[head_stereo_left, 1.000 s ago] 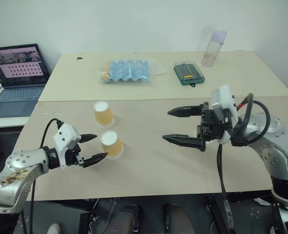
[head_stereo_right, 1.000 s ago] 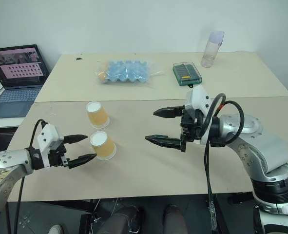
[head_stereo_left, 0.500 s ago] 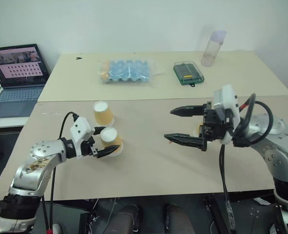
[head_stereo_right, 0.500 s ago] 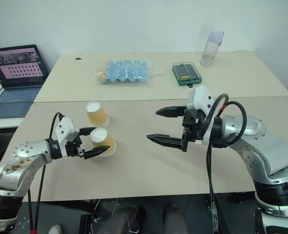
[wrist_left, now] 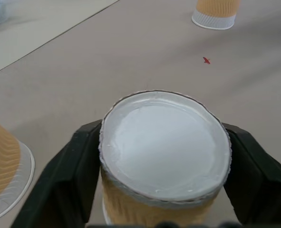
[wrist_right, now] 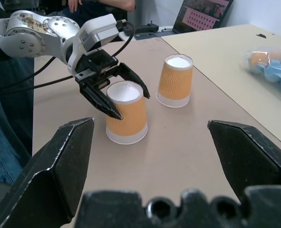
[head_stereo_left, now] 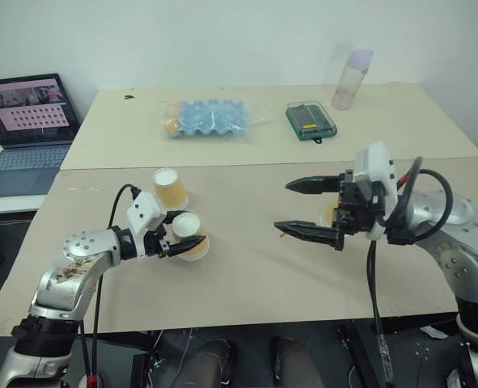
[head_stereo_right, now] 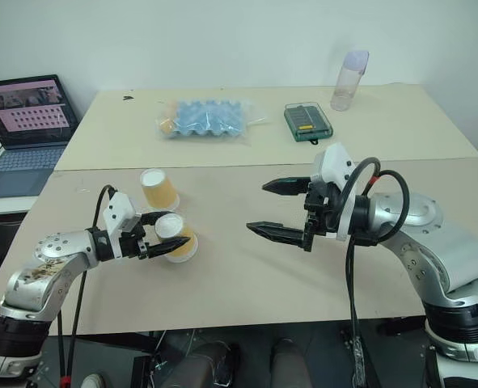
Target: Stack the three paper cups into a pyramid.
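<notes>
Beige surface (head_stereo_left: 247, 267) carrying cups and clutter.
Two upside-down paper cups (head_stereo_left: 171, 187) (head_stereo_left: 189, 235) sit at nine o'clock; a third (wrist_left: 212, 13) farther right; blue egg tray (head_stereo_left: 209, 118), green case (head_stereo_left: 312, 120), bottle (head_stereo_left: 349, 79) toward twelve.

You see orange ribbed sides and white bases on the near cup (head_stereo_left: 188, 236), the far cup (head_stereo_left: 171, 187) and the third cup (wrist_left: 215, 11). Table (head_stereo_left: 247, 275): beige. Egg tray (head_stereo_left: 209, 118): blue. Case (head_stereo_left: 311, 120): green. Bottle (head_stereo_left: 352, 79): translucent, lilac cap. Gripper fingers (wrist_right: 98, 99): black.
</notes>
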